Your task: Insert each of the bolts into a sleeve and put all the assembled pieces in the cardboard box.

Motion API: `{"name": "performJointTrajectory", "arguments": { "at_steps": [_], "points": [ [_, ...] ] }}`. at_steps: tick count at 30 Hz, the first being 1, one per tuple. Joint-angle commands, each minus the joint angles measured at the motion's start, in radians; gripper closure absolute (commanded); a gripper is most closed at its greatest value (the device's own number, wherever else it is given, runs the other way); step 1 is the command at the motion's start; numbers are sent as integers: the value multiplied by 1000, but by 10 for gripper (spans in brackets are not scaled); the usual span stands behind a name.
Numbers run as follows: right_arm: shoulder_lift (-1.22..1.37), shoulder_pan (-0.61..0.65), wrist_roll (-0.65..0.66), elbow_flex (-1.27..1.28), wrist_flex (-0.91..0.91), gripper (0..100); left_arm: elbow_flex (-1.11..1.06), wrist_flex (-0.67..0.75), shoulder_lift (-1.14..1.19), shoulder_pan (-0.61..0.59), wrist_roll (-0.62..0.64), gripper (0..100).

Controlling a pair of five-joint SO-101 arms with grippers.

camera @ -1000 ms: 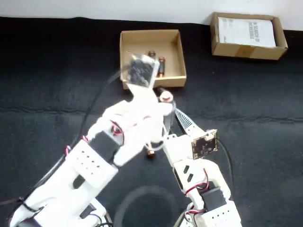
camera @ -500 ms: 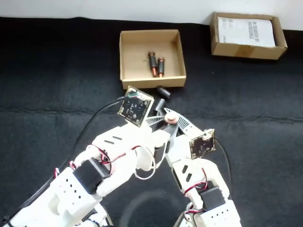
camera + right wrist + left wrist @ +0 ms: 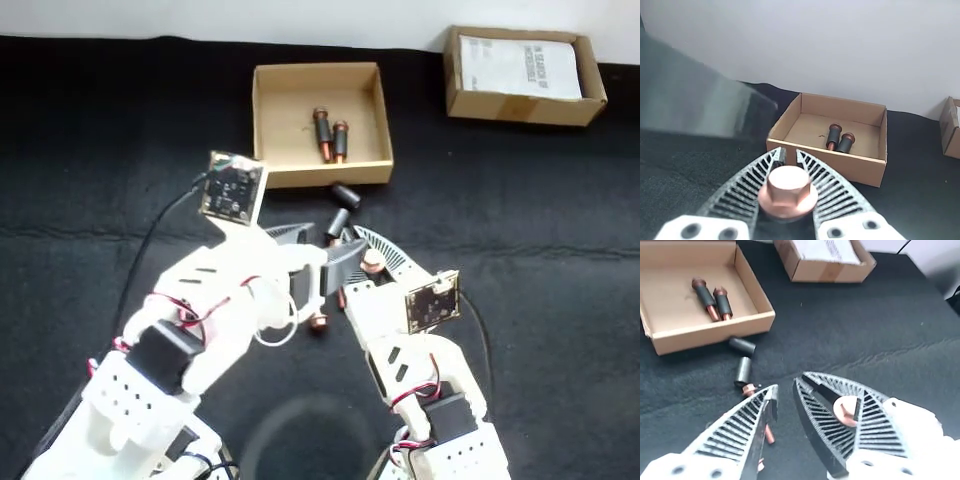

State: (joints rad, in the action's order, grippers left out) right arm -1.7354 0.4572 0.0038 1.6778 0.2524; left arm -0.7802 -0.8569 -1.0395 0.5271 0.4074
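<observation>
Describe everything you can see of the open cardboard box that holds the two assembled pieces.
The cardboard box is shallow, roughly square, plain brown card with low upright walls and no lid. It sits flat on the black cloth at the table's far side. Two assembled pieces lie side by side on its floor, near the middle. A loose black sleeve lies just outside its near wall.

Work surface: table under a black cloth (image 3: 90, 130) with a napped texture and a few shallow creases running across it. The rear edge of the cloth meets a plain white wall (image 3: 840, 45). At the far right corner of the cloth, a spare carton (image 3: 520, 108) holds a white printed sheet (image 3: 520, 68). Light even and diffuse; shadows soft.
</observation>
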Motion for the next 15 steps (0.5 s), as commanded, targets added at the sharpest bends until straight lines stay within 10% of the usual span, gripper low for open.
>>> {"name": "performJointTrajectory", "arguments": {
  "at_steps": [1,15],
  "points": [
    [-18,-12,2,131,1,992,117,-54,-21,-7,-8,752],
    [-18,-97,-80,70,1,992,343,-192,-21,-398,-11,755]
  ]
}}
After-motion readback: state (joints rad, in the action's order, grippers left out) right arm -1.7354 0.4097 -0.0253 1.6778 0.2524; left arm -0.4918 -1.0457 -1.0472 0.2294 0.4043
